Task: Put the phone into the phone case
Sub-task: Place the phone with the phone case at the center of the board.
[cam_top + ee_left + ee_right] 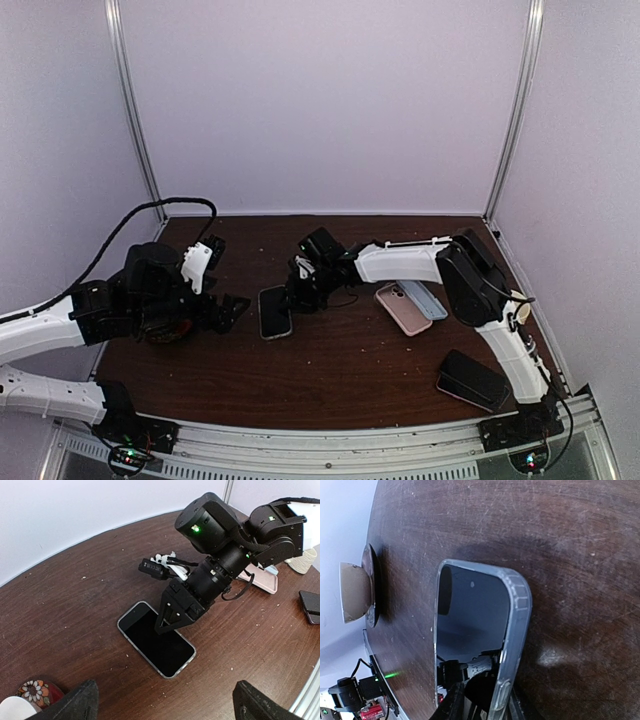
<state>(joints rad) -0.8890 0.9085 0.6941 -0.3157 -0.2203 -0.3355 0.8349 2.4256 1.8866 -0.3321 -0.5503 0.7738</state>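
Top external view: the phone [274,312] lies flat and screen up near the middle of the table [350,370], in a clear case. The pink case lies well apart to the phone's right, and a pale blue slab [428,298] touches its far side.

The right claw [175,621] slants down onto the phone's far end. In the left wrist view its dark fingers [165,615] reach the grey rim there. In the right wrist view that rim runs between the two fingers, which stand a little apart. I cannot tell whether they pinch the rim or stand free of it.

The left claw [232,308] hangs low just left of the phone. Its fingers are spread wide and released, with nothing between them. They show as two black tips at the bottom corners of its own camera view, and the phone is ahead of them.

Two dark slabs [472,380] lie stacked near the right arm's base. A flowered disc [35,690] sits on the table close to the left claw.
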